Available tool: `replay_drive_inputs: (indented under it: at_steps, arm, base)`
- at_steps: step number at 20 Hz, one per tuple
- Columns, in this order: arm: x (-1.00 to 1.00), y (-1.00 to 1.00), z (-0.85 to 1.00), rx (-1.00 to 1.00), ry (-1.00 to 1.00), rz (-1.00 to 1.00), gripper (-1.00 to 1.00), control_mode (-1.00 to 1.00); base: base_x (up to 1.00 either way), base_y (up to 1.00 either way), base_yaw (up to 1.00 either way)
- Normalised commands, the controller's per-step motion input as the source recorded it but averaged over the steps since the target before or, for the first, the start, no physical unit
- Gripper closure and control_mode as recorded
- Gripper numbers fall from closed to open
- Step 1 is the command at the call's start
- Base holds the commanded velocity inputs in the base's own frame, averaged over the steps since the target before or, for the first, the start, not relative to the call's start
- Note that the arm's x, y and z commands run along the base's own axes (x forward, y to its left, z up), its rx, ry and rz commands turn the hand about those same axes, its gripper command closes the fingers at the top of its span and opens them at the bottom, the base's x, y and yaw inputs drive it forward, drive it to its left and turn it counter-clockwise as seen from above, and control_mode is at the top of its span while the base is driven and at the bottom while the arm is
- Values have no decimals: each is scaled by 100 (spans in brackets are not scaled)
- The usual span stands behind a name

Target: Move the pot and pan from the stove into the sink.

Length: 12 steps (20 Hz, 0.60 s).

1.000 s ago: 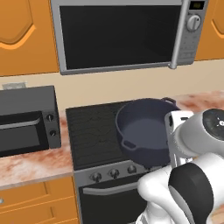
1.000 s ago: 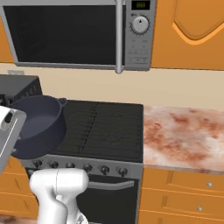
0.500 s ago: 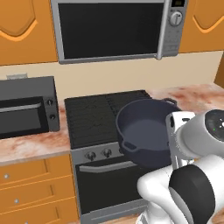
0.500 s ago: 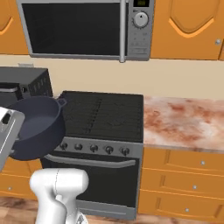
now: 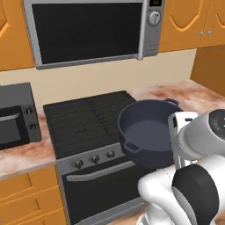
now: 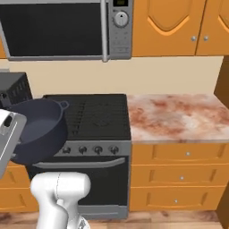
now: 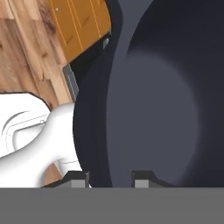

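Note:
My gripper (image 7: pixel 111 177) is shut on the rim of the pot (image 5: pixel 145 132), a deep dark navy-grey pot with small loop handles. The pot (image 6: pixel 38 127) hangs tilted in the air in front of the stove's knob panel, clear of the grates. In the hand view the pot (image 7: pixel 153 109) stands close up, its wall running down between my two finger tips. The stove (image 5: pixel 83 121) is a black gas range with a bare grate top (image 6: pixel 98 112). The pan and the sink are out of view.
A microwave (image 5: pixel 88 30) hangs above the stove. A small black toaster oven (image 5: pixel 15 116) stands on the counter to its left. A marbled counter (image 6: pixel 174 116) over orange drawers runs to the right. Wood floor (image 7: pixel 26 48) lies below.
The whole scene has shifted left in both base views, so the base has driven; more of the right counter shows. The pot stays in my gripper, which has not changed its grip.

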Motion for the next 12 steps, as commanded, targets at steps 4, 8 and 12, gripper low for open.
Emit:
replay_drive_inputs:
  at_steps: [4, 8, 12]
  arm:
    - [0, 0, 0, 0, 0, 0, 100, 100]
    - [0, 0, 0, 0, 0, 0, 100, 100]
    - [0, 0, 0, 0, 0, 0, 100, 100]
  base:
    - [-3, -12, -36]
    - [-3, -12, -36]
    - [-1, -7, -38]
